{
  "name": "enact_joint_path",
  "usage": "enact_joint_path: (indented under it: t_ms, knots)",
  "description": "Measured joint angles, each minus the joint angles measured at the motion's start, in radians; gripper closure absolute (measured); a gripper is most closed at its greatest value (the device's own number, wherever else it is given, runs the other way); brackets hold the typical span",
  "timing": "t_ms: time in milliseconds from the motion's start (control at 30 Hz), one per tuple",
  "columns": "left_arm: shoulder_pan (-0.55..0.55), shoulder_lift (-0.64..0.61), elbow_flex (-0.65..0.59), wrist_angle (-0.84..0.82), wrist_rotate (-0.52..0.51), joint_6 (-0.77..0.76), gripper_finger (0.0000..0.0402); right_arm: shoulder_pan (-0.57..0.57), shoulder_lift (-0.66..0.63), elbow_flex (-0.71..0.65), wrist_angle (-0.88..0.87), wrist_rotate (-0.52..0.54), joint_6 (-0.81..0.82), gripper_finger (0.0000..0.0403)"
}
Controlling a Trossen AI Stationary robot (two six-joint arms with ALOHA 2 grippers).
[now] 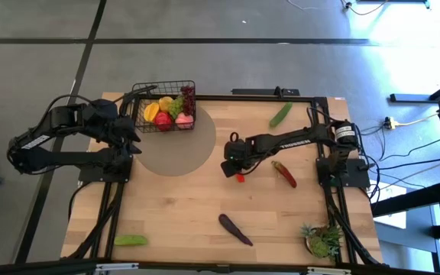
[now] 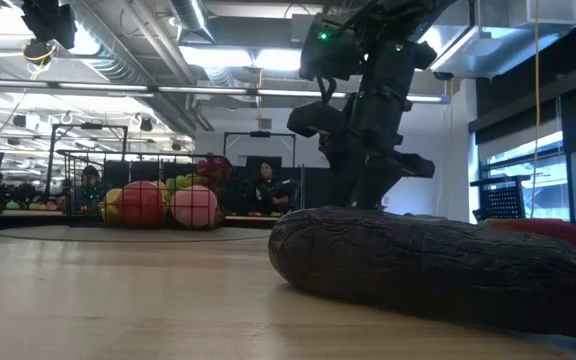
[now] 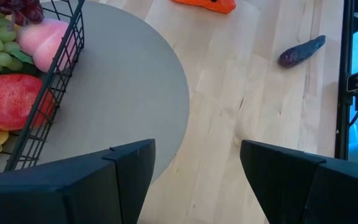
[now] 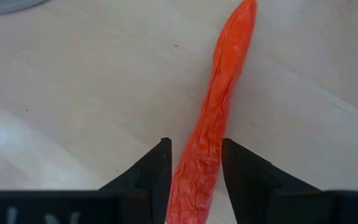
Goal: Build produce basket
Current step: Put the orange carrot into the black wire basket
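Note:
The black wire basket (image 1: 165, 107) stands on a round grey mat (image 1: 178, 153) at the table's far left. It holds a red apple, a pink peach, green and dark grapes and yellow fruit, which also show in the left wrist view (image 3: 8, 99). My left gripper (image 3: 194, 180) (image 1: 131, 128) is open and empty above the mat, just left of the basket. My right gripper (image 1: 232, 165) is at mid-table, part open above an orange-red chili (image 4: 219, 106). A dark eggplant (image 1: 235, 229) lies near the front edge and fills the low view (image 2: 438, 265). My right gripper has its two parted fingers over the orange-red chili at one end portion (image 4: 197, 168), not gripping it yet, with one finger (image 4: 151, 171) on each long side. The fingers lie across the chili, whose far end (image 4: 244, 12) points away from the gripper. It is not lifted off the table.
A red chili (image 1: 285, 174) lies right of my right gripper. One green cucumber (image 1: 281, 114) lies at the far right and another (image 1: 131, 240) at the near left. A spiky potted plant (image 1: 323, 241) stands at the near right corner.

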Motion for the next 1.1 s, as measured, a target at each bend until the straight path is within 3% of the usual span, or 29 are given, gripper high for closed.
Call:
enact_joint_path:
  t_ms: [633,733,900,1100]
  knots:
    - [0.000,0.000,0.000,0.001,0.000,0.000,0.0177,0.000,0.093,0.005,0.001,-0.032,-0.027,0.0273]
    - [0.000,0.000,0.000,0.001,-0.001,0.000,0.0177,0.000,0.096,0.006,0.000,-0.038,-0.058,0.0294]
    - [0.000,0.000,0.000,0.000,-0.001,-0.001,0.0177,0.001,0.099,0.040,-0.029,-0.029,-0.163,0.0372]
    - [0.000,0.000,0.000,0.004,-0.016,-0.047,0.0177,0.001,0.104,0.150,-0.054,0.050,-0.359,0.0372]
